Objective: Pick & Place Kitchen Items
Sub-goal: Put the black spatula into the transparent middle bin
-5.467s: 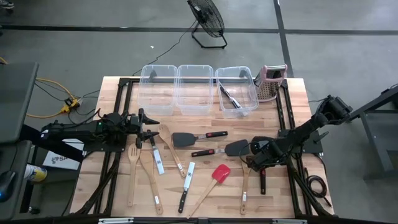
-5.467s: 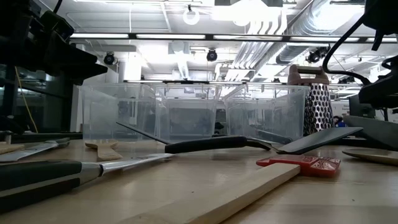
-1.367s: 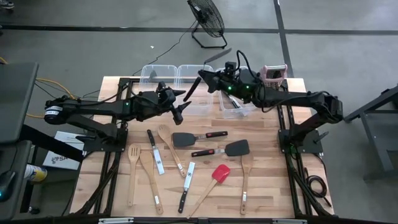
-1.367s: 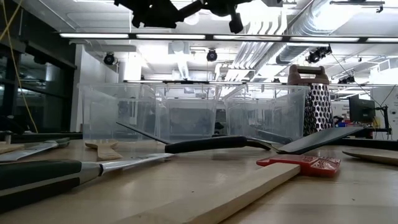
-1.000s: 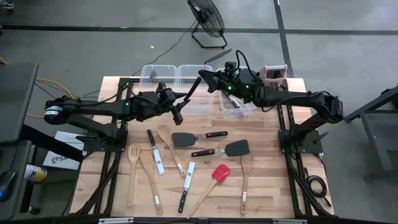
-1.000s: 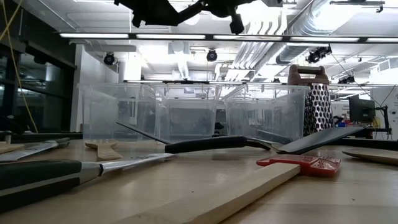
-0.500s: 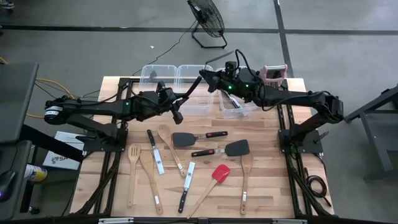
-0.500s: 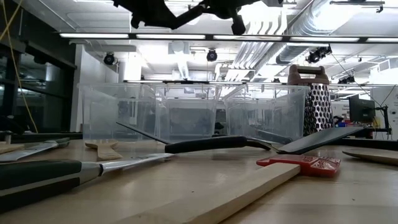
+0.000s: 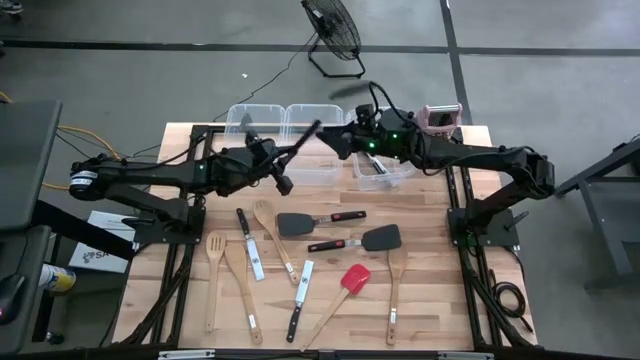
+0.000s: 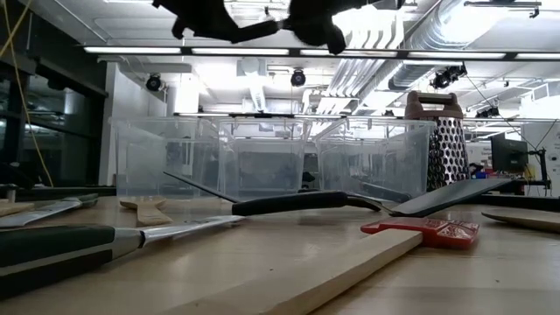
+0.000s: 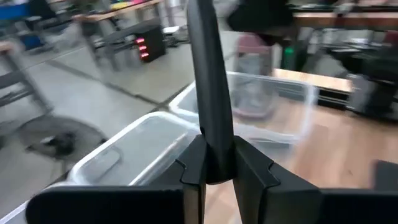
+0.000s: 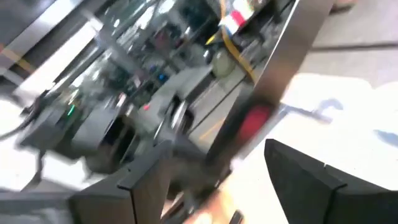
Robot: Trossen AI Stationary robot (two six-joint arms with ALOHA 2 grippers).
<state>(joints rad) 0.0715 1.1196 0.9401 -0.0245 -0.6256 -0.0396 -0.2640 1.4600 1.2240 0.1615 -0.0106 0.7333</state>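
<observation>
high view, left gripper (image 9: 281,167): fingers clamped on a long black utensil handle (image 9: 300,140), raised over the clear plastic bins (image 9: 312,142) at the desk's (image 9: 440,300) far edge.
high view, right gripper (image 9: 335,140): just right of that handle, fingers apart.
high view, desk: wooden spoons, black turners, red-headed spatula (image 9: 343,290) lie nearer.
low view: both arms overhead, utensils lie flat.
left wrist view: fingers (image 11: 194,167) pinch the black handle (image 11: 209,81).
right wrist view: fingers (image 12: 311,174) spread.
</observation>
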